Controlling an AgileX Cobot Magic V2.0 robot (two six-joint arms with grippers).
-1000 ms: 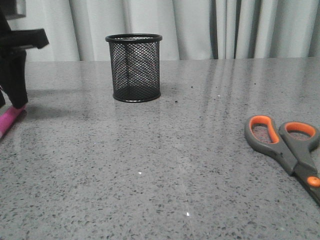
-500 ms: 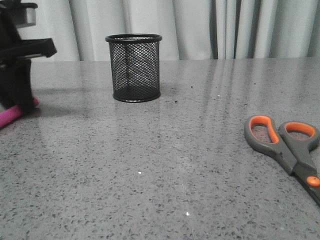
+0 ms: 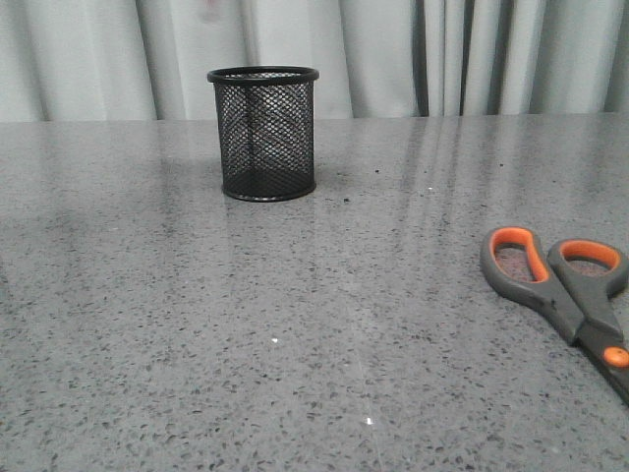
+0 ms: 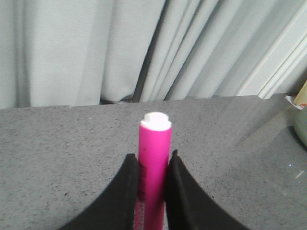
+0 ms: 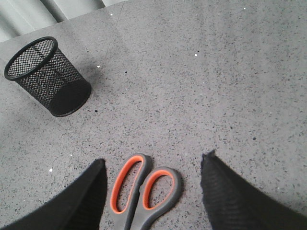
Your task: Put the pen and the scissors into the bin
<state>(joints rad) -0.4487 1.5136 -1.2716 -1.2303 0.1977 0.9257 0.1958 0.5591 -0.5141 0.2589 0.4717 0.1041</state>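
The magenta-pink pen [image 4: 154, 158] with its white tip is clamped between the two black fingers of my left gripper [image 4: 152, 165], held off the table; only the pen's end shows, as a pink blur, at the top edge of the front view. The black mesh bin [image 3: 263, 133] stands upright at the back left of the grey table and also shows in the right wrist view [image 5: 48, 76]. The scissors [image 3: 562, 291], grey with orange-lined loops, lie flat at the front right. My right gripper [image 5: 153, 165] is open above them, its fingers either side of the handle loops [image 5: 144, 189] without touching.
The speckled grey stone table [image 3: 295, 324] runs back to pale curtains [image 3: 393, 54]. A greenish object [image 4: 301, 125] sits at the edge of the left wrist view.
My left gripper, shut on the pen at the far left of the table, has risen and left the front view, taking all but the pen's end with it. The scissors and bin have not moved.
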